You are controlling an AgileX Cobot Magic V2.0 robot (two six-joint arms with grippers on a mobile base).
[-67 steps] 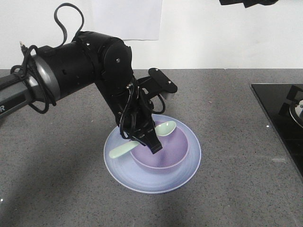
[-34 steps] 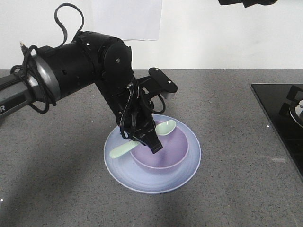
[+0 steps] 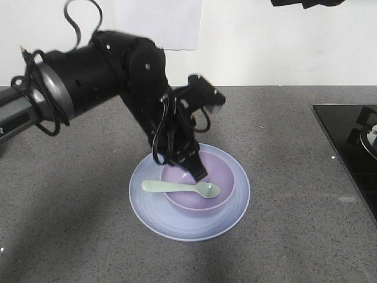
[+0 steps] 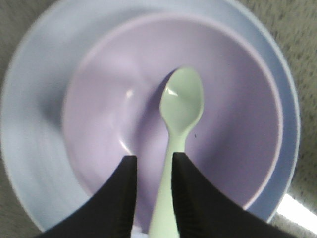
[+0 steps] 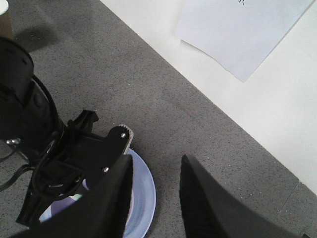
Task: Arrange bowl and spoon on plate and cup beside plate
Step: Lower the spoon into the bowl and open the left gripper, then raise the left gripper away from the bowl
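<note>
Counter (image 3: pixel 283 236): grey, speckled, running back to a white wall (image 3: pixel 265 47). A black glass hob (image 3: pixel 344 135) sits at the right seen from the front, well apart from the plate (image 3: pixel 153 215). Bare counter shows all round the plate. The widest stretch is on the side away from the hob.

Left arm (image 3: pixel 100 71): reaches in from the side and bends steeply down at the wrist. The left gripper (image 3: pixel 197 171) points into the bowl (image 3: pixel 221 177), tips over its middle.

Wrist view: the 2 dark fingers (image 4: pixel 116 198) stand parted with the spoon (image 3: pixel 177 187) handle running between them. There is a gap on 1 side of the handle. Not clamped; jaws apart.

Spoon: lies across the bowl, scoop end inside and low, handle resting over the rim and jutting out above the plate.

Bowl: sits on the plate, roughly centred, with plate rim showing all round.

Right gripper (image 5: pixel 156 163): hangs high above the counter behind the plate, jaws spread, nothing between them.

Cup (image 5: pixel 3 12): only a sliver at the corner of the right wrist view, on the counter, well apart from the plate.
</note>
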